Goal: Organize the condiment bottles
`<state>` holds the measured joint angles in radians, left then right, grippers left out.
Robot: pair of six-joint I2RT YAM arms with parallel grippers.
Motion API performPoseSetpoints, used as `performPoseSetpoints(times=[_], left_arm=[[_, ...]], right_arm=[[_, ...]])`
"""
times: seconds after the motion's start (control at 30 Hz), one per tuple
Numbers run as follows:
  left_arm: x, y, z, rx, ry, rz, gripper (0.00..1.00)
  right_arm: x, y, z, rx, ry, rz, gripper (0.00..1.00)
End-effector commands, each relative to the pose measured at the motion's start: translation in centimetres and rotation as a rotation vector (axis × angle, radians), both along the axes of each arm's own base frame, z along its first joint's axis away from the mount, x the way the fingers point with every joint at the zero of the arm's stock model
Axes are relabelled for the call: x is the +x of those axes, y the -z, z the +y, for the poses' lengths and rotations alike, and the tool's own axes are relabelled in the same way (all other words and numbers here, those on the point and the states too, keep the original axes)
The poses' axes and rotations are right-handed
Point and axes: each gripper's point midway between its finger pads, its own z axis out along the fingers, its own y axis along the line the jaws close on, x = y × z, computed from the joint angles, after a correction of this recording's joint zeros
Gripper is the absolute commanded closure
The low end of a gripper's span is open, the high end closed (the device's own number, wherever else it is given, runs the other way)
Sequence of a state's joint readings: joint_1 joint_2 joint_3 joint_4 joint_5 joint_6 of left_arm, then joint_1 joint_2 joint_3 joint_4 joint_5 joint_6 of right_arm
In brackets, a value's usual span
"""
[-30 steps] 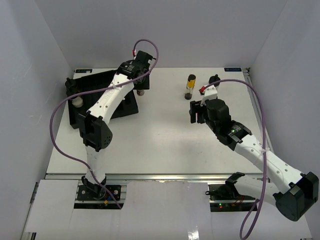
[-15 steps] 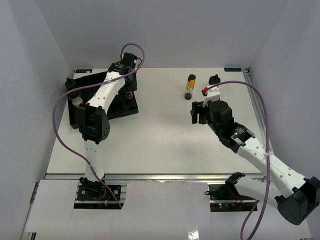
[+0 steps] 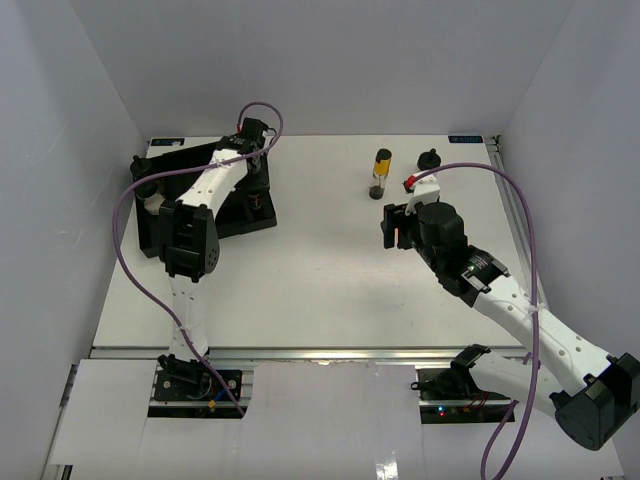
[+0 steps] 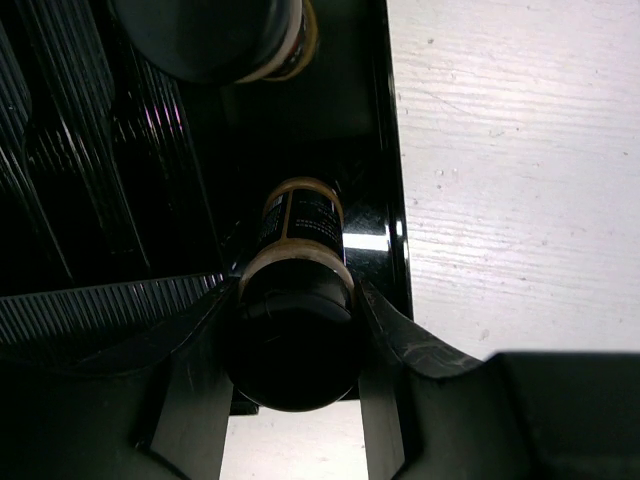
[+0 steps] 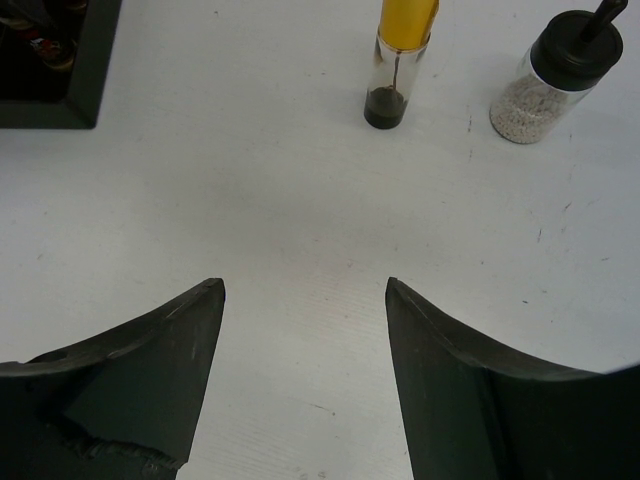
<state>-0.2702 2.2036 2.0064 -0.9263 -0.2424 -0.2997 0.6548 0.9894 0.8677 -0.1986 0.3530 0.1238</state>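
The left claw (image 4: 297, 310) is closed on a small jar (image 4: 300, 225) with a black cap and a pale brown band. Both fingers press its sides, and it sits inside the black ribbed tray (image 3: 190, 162), against the tray edge that borders the white surface (image 3: 300, 280) — whether it rests on the tray floor I cannot tell. A second jar (image 4: 215, 35) sits deeper in the tray. The right claw (image 5: 303, 290) is spread wide and empty over the surface, well right of the tray — the slim yellow-banded bottle (image 5: 400, 60) and a pale-filled jar (image 5: 550, 85) stand upright beyond it.
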Motion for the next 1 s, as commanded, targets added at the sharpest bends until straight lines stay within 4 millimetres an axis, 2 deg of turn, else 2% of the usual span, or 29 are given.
performPoseSetpoints(times=[0.0,0.03,0.1,0.2,0.33,0.47,0.57,0.6,0.63,0.73,0.9,0.97], left_arm=[[0.7,-0.7,-0.1,-0.025,0.009,-0.039,0.44],[0.6,-0.7,0.0,-0.023,0.008,-0.039,0.34],[0.5,-0.9,0.2,-0.017,0.003,-0.041,0.21],[0.4,-1.4,0.4,-0.012,0.002,-0.049,0.14],[0.3,-3.6,0.3,-0.021,0.003,-0.083,0.1],[-0.4,-7.6,0.0,-0.06,0.015,-0.138,0.02],[-1.4,-10.4,-0.1,-0.089,0.029,-0.177,0.02],[-1.9,-11.9,-0.1,-0.1,0.032,-0.204,0.02],[-2.1,-11.8,-0.2,-0.104,0.036,-0.198,0.02],[-4.5,-13.1,-1.7,-0.175,0.094,-0.217,0.02],[-8.9,-14.0,-6.3,-0.253,0.267,-0.266,0.02],[-11.6,-11.8,-8.2,-0.298,0.337,-0.211,0.02]], right_arm=[[0.4,-1.8,-0.2,0.036,0.013,-0.067,0.28],[0.4,-1.8,-0.2,0.037,0.013,-0.068,0.28],[0.3,-1.8,-0.2,0.035,0.013,-0.066,0.28],[0.3,-1.8,-0.3,0.035,0.014,-0.066,0.28],[0.3,-2.4,-0.5,0.032,0.023,-0.072,0.28],[0.6,-3.4,-1.3,0.018,0.066,-0.072,0.28],[1.8,-5.1,-2.2,0.022,0.116,-0.053,0.28],[2.2,-5.5,-2.5,0.028,0.138,-0.041,0.28],[2.6,-5.8,-2.8,0.027,0.152,-0.037,0.28],[4.8,-6.9,-4.5,0.043,0.212,-0.024,0.27],[8.6,-5.9,-9.3,0.081,0.309,0.042,0.25],[9.8,-5.3,-10.6,0.099,0.331,0.063,0.24]])
